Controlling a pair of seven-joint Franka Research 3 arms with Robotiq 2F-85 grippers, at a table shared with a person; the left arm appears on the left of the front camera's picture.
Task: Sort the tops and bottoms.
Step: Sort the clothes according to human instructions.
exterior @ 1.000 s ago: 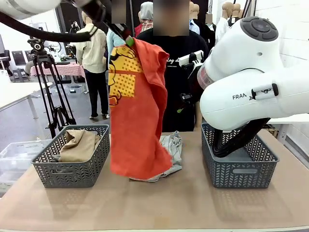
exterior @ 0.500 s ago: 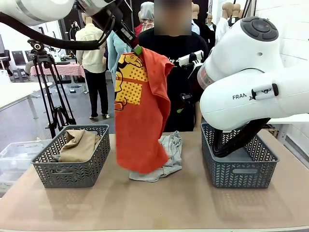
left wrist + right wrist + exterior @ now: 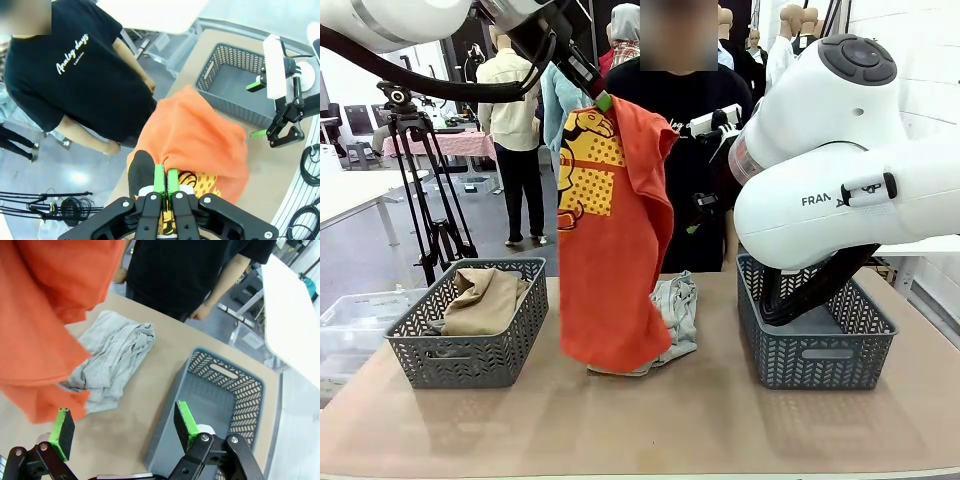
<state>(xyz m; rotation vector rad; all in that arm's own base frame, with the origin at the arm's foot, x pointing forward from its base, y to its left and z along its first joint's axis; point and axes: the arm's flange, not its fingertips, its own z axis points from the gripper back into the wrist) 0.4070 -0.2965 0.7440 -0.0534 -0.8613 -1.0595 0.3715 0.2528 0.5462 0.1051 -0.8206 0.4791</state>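
A tan table (image 3: 650, 420) spans the lower half of the front view. The bulky white right arm (image 3: 840, 170) takes up the right of the frame. At centre, the orange-red garment (image 3: 615, 260) with its yellow dotted print hangs full length from the upper middle of the frame down to about table height. Its lower edge sits in front of the light grey garment (image 3: 677, 310), and contact between the two cannot be made out. Behind it, at the far side, stands a person in a black T-shirt (image 3: 690, 150).

Two grey lattice baskets flank the hanging cloth. The left basket (image 3: 470, 360) at lower left holds the khaki-tan garment (image 3: 485, 300), bunched above its rim. The right basket (image 3: 820, 365) sits at lower right beneath the right arm. The light grey garment lies crumpled on the table at centre.

The left gripper (image 3: 600, 98), upper centre-left, is clenched on the top edge of the orange-red garment. In the left wrist view its green pads (image 3: 160, 180) press together on the cloth. The right gripper (image 3: 122, 432) is released with its jaws spread wide, above bare table between the light grey garment and the right basket.
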